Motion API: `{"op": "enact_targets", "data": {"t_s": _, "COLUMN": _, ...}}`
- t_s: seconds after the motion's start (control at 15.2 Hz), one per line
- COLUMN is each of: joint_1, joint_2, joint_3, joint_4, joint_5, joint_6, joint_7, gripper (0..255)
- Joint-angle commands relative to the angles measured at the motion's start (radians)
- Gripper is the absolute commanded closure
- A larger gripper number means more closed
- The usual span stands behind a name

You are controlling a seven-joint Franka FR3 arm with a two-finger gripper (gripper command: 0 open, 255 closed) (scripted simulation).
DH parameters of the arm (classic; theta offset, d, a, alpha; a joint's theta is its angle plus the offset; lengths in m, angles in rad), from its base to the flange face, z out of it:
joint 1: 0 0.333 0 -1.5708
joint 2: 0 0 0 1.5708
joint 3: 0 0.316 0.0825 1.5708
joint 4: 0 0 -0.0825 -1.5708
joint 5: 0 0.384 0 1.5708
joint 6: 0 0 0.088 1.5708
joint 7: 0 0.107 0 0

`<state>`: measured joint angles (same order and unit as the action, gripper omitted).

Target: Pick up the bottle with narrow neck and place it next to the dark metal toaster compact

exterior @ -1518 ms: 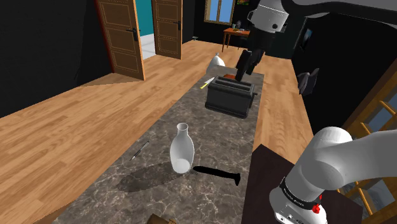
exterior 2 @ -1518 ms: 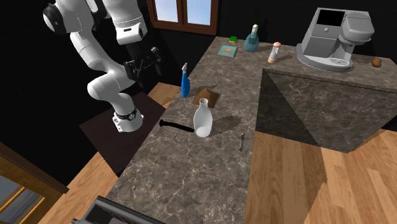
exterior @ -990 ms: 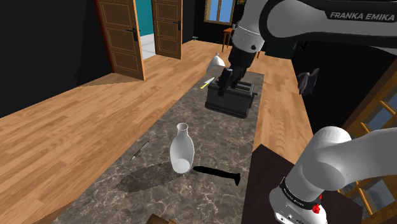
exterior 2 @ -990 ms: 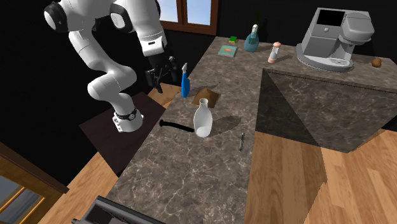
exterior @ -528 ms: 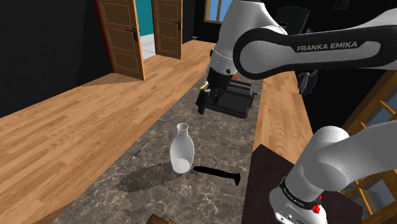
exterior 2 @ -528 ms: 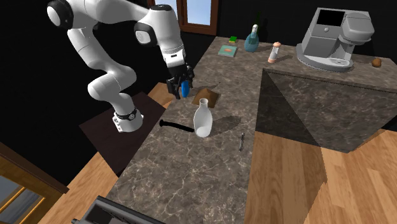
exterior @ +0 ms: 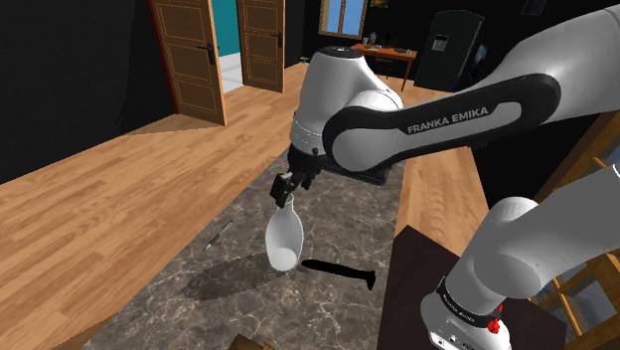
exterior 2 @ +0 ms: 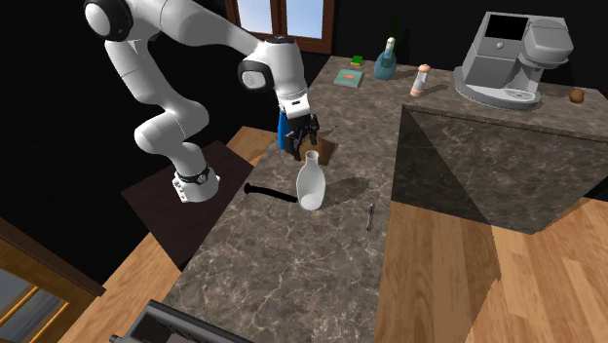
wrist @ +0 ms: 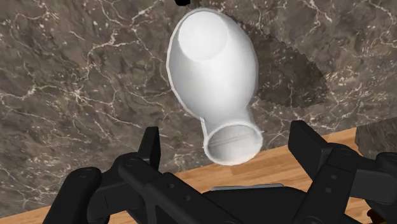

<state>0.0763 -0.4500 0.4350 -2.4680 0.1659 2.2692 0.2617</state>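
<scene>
The reach for the grasp is in hand: the all-black two-finger gripper (wrist: pixel 226 137) is held wide open, empty, at the mouth of the white narrow-necked bottle (wrist: pixel 213 70). The bottle is stood upright on the dark veined stone counter (wrist: pixel 76 76). A short descent around the neck, then a closing, is judged to be called for next.

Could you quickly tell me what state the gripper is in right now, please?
Gripper: open, one finger on either side of the white bottle at its neck, not touching it; holding nothing.
</scene>
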Motion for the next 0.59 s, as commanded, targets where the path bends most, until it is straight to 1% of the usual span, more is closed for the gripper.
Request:
{"op": "enact_targets", "data": {"t_s": 0.0, "joint_1": -0.003, "joint_2": 0.031, "joint_3": 0.021, "joint_4": 0.004, "joint_5": -0.007, "joint_6": 0.032, "joint_7": 0.022, "gripper": 0}}
{"op": "enact_targets", "data": {"t_s": 0.4, "joint_1": -0.017, "joint_2": 0.093, "joint_3": 0.043, "joint_4": -0.027, "joint_5": -0.025, "joint_6": 0.123, "joint_7": 0.037, "gripper": 0}}
{"op": "enact_targets", "data": {"t_s": 0.53, "joint_1": -0.018, "joint_2": 0.099, "joint_3": 0.045, "joint_4": -0.03, "joint_5": -0.027, "joint_6": 0.132, "joint_7": 0.039, "gripper": 0}}
